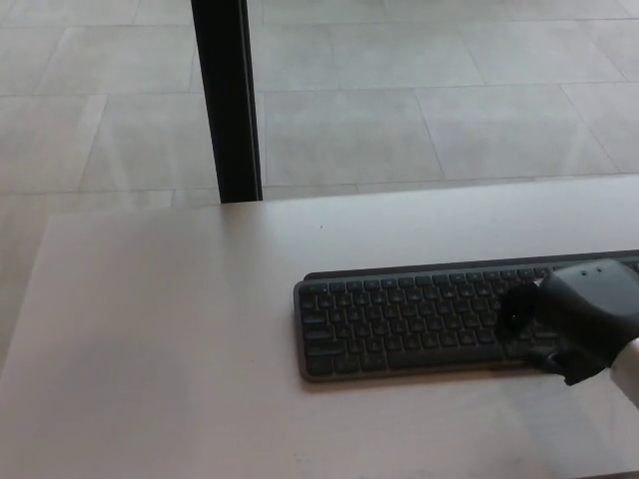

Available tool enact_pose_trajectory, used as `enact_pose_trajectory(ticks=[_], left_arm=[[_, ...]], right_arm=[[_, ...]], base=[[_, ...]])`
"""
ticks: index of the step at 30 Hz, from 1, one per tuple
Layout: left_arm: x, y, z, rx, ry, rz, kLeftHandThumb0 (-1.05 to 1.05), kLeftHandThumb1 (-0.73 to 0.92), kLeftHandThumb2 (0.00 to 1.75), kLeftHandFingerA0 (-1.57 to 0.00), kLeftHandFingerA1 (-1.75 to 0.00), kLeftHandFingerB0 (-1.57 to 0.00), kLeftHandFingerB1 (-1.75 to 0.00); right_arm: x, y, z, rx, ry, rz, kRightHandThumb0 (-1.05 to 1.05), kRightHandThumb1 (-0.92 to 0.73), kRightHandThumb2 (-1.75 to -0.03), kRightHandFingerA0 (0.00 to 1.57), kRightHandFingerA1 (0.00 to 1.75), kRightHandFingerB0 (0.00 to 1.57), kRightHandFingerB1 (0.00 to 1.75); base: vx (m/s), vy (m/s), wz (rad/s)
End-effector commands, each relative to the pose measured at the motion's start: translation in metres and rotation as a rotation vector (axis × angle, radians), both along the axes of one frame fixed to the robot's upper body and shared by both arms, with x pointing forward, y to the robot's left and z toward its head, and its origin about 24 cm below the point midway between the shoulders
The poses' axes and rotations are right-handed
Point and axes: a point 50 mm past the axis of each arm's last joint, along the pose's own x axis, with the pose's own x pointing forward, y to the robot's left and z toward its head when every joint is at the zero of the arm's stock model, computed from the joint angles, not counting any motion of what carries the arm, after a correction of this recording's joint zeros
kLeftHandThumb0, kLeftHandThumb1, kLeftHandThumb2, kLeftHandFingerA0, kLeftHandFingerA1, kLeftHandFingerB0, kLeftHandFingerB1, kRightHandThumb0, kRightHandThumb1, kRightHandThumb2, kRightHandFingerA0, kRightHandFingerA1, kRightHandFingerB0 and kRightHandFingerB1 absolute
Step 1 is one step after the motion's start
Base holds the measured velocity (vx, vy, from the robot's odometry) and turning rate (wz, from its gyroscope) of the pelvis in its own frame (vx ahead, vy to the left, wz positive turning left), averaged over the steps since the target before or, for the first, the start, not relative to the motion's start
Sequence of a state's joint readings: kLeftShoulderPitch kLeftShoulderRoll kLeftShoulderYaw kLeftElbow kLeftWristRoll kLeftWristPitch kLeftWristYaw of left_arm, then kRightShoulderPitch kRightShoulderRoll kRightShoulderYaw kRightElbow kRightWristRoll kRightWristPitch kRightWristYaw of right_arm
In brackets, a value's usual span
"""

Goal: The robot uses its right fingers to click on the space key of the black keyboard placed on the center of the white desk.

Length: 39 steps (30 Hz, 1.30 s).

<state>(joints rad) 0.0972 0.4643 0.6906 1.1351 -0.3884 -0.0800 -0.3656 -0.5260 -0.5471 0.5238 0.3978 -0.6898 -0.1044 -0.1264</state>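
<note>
I have the right hand (pixel 574 321) over the right part of the black keyboard (pixel 399 324), with the grey back of the hand toward the camera. That back hides most of the fingers; only a dark bit of them shows at the hand's left edge, low over the keys, so I cannot tell whether they are spread or curled, nor whether a tip is touching a key. The left hand is out of sight.

The keyboard lies flat on the white table (pixel 170 329), to the right of the picture's middle, its long side running roughly parallel to the near edge of the table and its right end running out of the picture past my hand. I judge the space key to sit in the bottom row, near the front edge of the keyboard and left of where the hand is now, though I cannot pick it out clearly.

To do this well, I would slide the hand left along the bottom row, lead with one fingertip, and press straight down briefly, so no neighbouring key goes down with it.

There is bare table left of and in front of the keyboard. A black post (pixel 228 100) stands beyond the far edge, well away.
</note>
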Motion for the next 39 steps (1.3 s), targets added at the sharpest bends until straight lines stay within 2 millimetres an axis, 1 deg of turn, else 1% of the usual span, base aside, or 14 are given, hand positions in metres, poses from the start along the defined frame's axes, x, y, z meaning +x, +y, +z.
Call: enact_pose_trajectory(ticks=[1,2,3,13,15,20,21,22,25,27,33,34,38,39], left_arm=[[-0.004,0.004,0.003,0.01,-0.021,0.043,-0.5,0.73,0.6,-0.52,-0.57,-0.28,-0.41],[-0.005,0.005,0.003,0.0,-0.036,0.051,-0.49,0.73,0.61,-0.5,-0.58,-0.26,-0.41],[-0.005,0.005,0.003,0.005,-0.034,0.059,-0.5,0.72,0.6,-0.52,-0.58,-0.29,-0.42],[-0.005,0.004,0.004,-0.003,-0.053,0.073,-0.48,0.74,0.61,-0.49,-0.59,-0.27,-0.41],[-0.005,0.004,0.004,-0.004,-0.061,0.072,-0.47,0.73,0.6,-0.5,-0.6,-0.28,-0.41],[-0.005,0.004,0.004,-0.008,-0.058,0.065,-0.48,0.74,0.61,-0.46,-0.59,-0.26,-0.41],[-0.005,0.004,0.004,0.001,-0.056,0.044,-0.49,0.73,0.6,-0.5,-0.57,-0.28,-0.41],[-0.004,0.004,0.005,0.008,-0.05,0.045,-0.48,0.73,0.6,-0.52,-0.58,-0.3,-0.41],[-0.004,0.005,0.004,0.004,-0.047,0.059,-0.48,0.72,0.61,-0.51,-0.58,-0.28,-0.41],[-0.005,0.005,0.004,-0.017,-0.078,0.054,-0.46,0.74,0.62,-0.46,-0.59,-0.24,-0.41],[-0.008,0.004,0.003,-0.02,-0.074,0.061,-0.46,0.75,0.62,-0.47,-0.57,-0.26,-0.41],[-0.009,0.004,0.003,-0.018,-0.071,0.06,-0.47,0.74,0.61,-0.48,-0.58,-0.27,-0.41],[-0.01,0.004,0.002,-0.017,-0.068,0.068,-0.46,0.73,0.6,-0.49,-0.57,-0.3,-0.41],[-0.009,0.004,0.002,-0.011,-0.061,0.086,-0.46,0.72,0.6,-0.52,-0.58,-0.3,-0.41]], right_arm=[[0.006,0.006,0.007,0.005,-0.097,0.02,-0.35,-0.52,-0.58,0.78,1.62,0.9,0.65],[0.006,0.01,0.005,-0.003,-0.101,0.026,-0.32,-0.52,-0.59,0.8,1.62,0.91,0.66],[0.006,0.011,0.004,-0.019,-0.095,0.029,-0.33,-0.55,-0.58,0.77,1.65,0.93,0.79],[0.003,0.016,-0.016,-0.05,-0.024,0.033,-0.32,-0.53,-0.56,0.89,1.6,0.92,0.73],[0.004,0.016,-0.018,-0.076,-0.01,0.025,-0.35,-0.55,-0.56,0.87,1.61,0.91,0.71],[0.005,0.014,-0.022,-0.074,-0.01,0.014,-0.32,-0.53,-0.59,0.87,1.64,0.9,0.78],[0.007,0.014,-0.023,-0.078,-0.004,0.013,-0.42,-0.49,-0.65,0.88,1.54,0.93,0.86],[0.007,0.015,-0.022,-0.081,-0.003,0.013,-0.34,-0.56,-0.56,0.84,1.58,0.89,0.74],[0.009,0.019,-0.021,-0.094,-0.007,0.018,-0.35,-0.57,-0.57,0.81,1.57,0.89,0.78],[0.009,0.023,-0.02,-0.102,-0.004,0.021,-0.36,-0.55,-0.61,0.78,1.6,0.88,0.7],[0.012,0.035,-0.015,-0.077,-0.018,0.037,-0.36,-0.54,-0.59,0.78,1.62,0.87,0.73],[0.013,0.036,-0.015,-0.07,-0.018,0.037,-0.35,-0.56,-0.6,0.76,1.6,0.85,0.8],[0.014,0.042,-0.011,-0.062,-0.045,0.054,-0.33,-0.53,-0.6,0.8,1.62,0.88,0.71],[0.014,0.043,-0.01,-0.068,-0.043,0.053,-0.32,-0.55,-0.59,0.79,1.64,0.87,0.94]], base=[[0.0,0.0,0.0],[0.0,0.0,0.0],[0.0,0.0,0.0],[0.0,0.0,0.0],[0.0,0.0,0.0],[0.0,0.0,0.0],[0.0,0.0,0.0],[0.0,0.0,0.0],[0.0,0.0,0.0],[0.0,0.0,0.0],[0.0,0.0,0.0],[0.0,0.0,0.0],[0.0,0.0,0.0],[0.0,0.0,0.0]])
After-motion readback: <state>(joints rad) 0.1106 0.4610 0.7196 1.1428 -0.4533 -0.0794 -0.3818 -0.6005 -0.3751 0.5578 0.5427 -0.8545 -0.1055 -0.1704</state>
